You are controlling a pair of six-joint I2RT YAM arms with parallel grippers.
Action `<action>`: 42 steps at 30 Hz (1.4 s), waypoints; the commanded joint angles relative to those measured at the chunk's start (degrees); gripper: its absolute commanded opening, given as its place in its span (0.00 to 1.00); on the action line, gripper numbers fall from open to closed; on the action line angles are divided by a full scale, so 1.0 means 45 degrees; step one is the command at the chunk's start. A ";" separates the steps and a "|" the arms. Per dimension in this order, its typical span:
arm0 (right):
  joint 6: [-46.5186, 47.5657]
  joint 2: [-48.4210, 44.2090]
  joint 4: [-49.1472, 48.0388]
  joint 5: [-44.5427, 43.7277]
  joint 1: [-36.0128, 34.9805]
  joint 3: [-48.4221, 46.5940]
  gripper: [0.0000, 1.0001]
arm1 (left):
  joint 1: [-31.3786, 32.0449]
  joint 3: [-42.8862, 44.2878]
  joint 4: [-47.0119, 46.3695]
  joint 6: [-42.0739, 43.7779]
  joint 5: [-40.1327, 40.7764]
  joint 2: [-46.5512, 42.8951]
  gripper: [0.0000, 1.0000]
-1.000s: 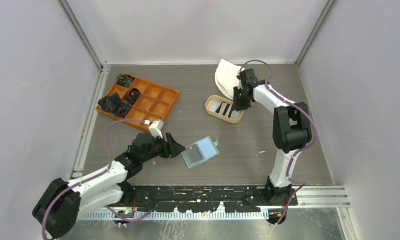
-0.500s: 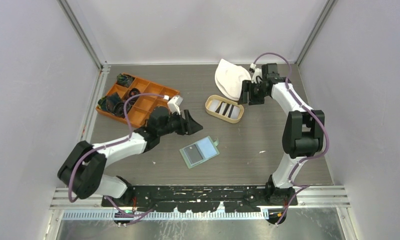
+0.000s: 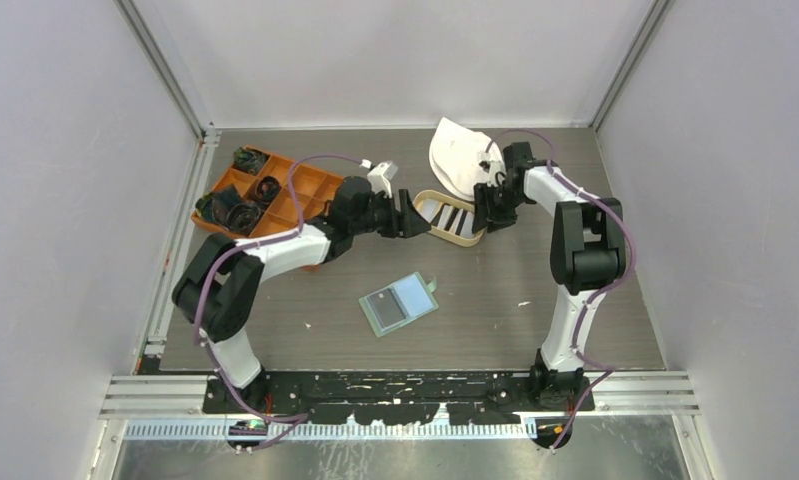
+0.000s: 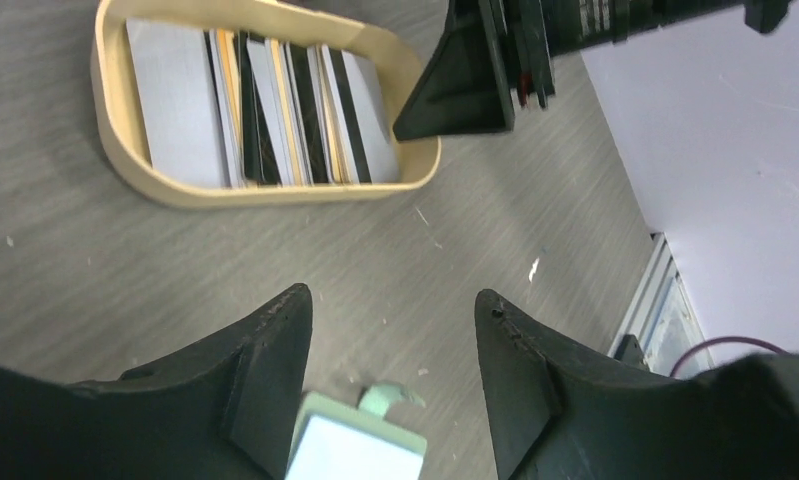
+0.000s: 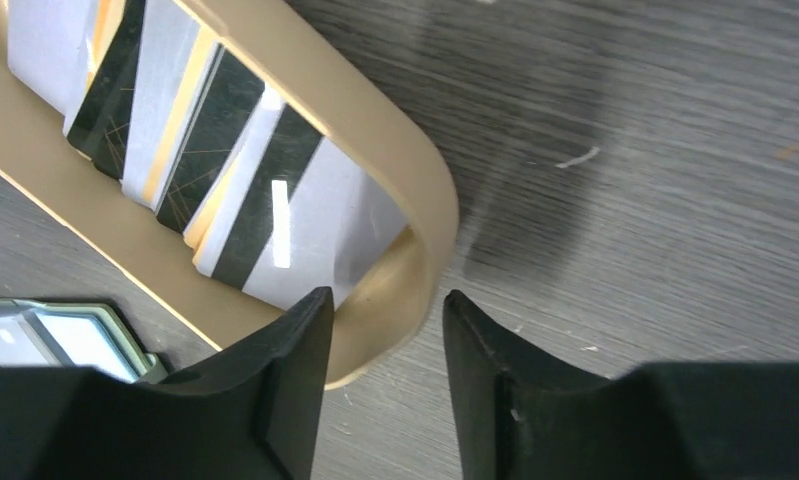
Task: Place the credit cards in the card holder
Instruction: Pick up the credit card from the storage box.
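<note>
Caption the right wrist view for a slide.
Open right gripper at the tan tray's end, credit cards overlapping inside.

No legible text or markings

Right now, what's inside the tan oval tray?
A fanned row of credit cards, white, black and tan-gold, overlapping inside the tray. Each covers part of the next, so the exact count and most of the tray floor beneath are hidden.

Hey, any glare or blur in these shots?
Right wrist view: a white glare streak on the glossy black-striped credit cards inside the oval tan tray, and a soft shadow on the grey wood-grain table. Left wrist view: the sage-green card holder at the bottom edge is out of focus. Top view: even, soft light.
</note>
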State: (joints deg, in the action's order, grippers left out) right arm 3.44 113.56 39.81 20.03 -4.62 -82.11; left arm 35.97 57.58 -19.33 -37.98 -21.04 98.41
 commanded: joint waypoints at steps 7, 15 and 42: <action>0.0213 -0.0176 -0.0066 0.0304 -0.0905 -0.0836 0.40 | -0.0233 0.3978 0.2296 0.1201 -0.0015 0.3135 0.66; 0.0357 -0.0119 -0.0097 0.0178 -0.1590 -0.1004 0.33 | -0.0318 0.5425 0.3561 0.1628 0.0959 0.4290 0.66; 0.0133 0.0138 0.0078 0.0524 -0.1849 -0.1227 0.30 | -0.0423 0.6459 0.4906 0.0041 -0.0294 0.5378 0.54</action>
State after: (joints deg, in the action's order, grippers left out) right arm 4.40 114.48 40.51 20.56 -12.45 -85.30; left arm 34.35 87.70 6.52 -32.38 -16.58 122.78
